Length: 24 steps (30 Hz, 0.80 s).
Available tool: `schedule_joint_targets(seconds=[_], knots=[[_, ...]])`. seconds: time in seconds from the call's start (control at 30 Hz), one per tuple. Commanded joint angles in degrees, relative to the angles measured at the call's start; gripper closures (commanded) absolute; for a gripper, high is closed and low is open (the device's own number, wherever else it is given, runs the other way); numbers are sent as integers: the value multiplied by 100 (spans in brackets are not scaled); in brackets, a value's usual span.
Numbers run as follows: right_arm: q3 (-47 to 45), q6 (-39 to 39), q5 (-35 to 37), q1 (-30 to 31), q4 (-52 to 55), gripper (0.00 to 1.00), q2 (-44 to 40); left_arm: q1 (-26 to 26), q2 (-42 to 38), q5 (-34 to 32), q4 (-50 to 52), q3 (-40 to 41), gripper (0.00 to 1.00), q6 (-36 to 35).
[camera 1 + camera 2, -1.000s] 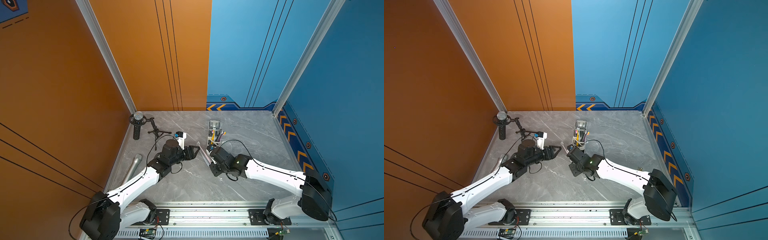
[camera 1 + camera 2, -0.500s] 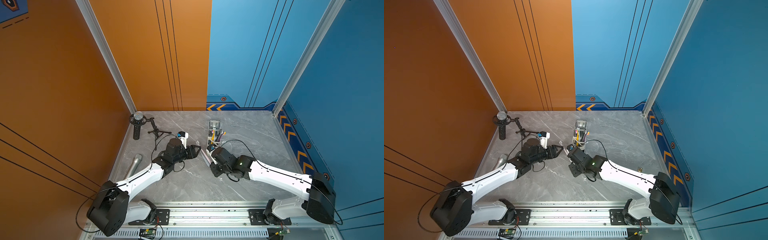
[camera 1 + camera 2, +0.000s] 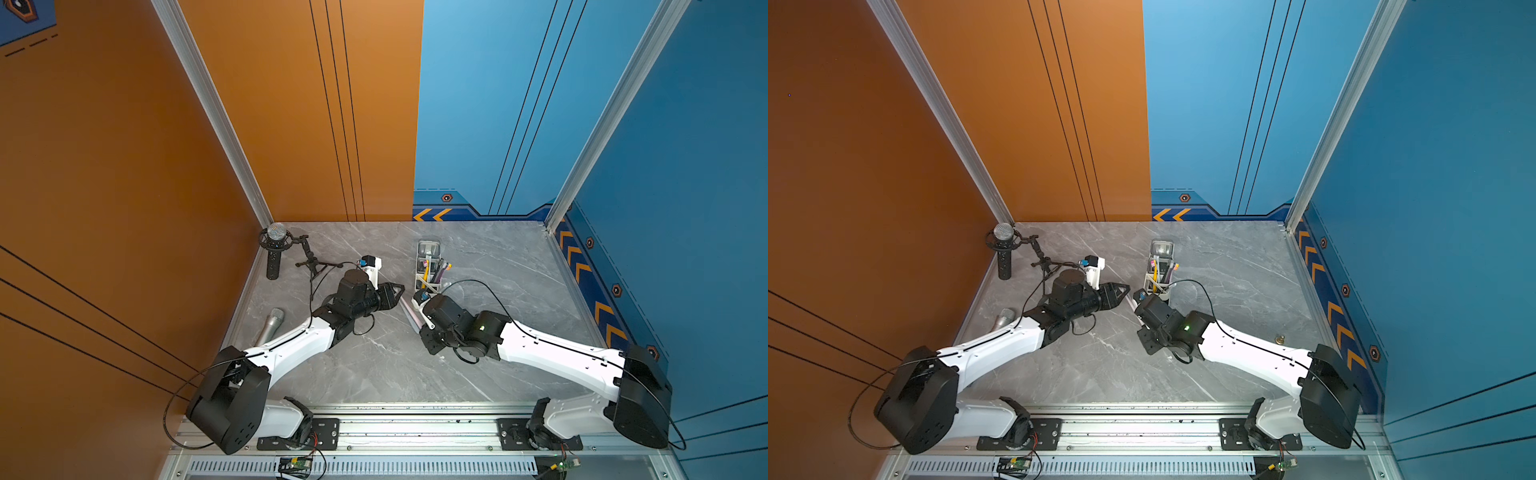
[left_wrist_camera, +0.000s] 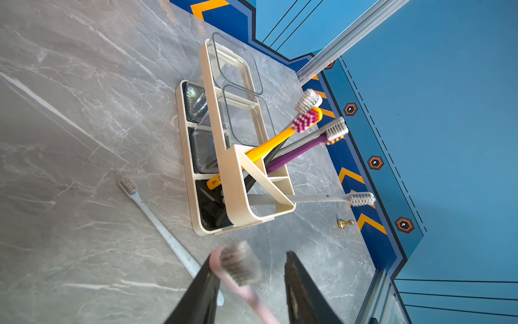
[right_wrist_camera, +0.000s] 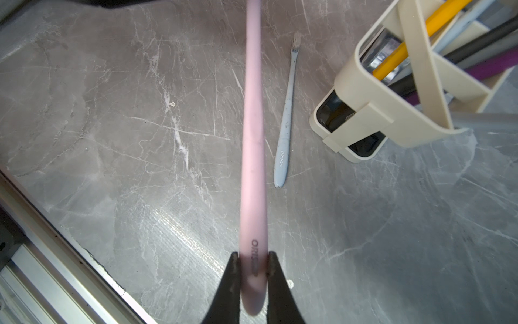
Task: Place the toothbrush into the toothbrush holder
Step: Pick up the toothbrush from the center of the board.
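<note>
Toothbrush (image 5: pixel 253 140), pink, hangs above the table (image 5: pixel 112 140) just short of the toothbrush holder (image 4: pixel 232 179), its handle end pinched by the right end effector (image 5: pixel 253 255); the left end effector (image 4: pixel 249 256) has moved in, jaws still spread around the bristle head and narrowing; a handover looks imminent.
</note>
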State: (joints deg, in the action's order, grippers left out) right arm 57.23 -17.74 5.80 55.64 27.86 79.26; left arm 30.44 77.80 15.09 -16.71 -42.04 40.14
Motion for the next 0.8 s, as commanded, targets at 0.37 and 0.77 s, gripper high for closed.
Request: schedule_joint_targets(seconds=[0.37, 0.77], knots=[[511, 279, -111, -2, -100, 96, 192, -29, 42, 150, -140, -251, 75, -61], [484, 197, -11, -15, -102, 96, 99, -108, -10, 116, -140, -199, 100, -215]])
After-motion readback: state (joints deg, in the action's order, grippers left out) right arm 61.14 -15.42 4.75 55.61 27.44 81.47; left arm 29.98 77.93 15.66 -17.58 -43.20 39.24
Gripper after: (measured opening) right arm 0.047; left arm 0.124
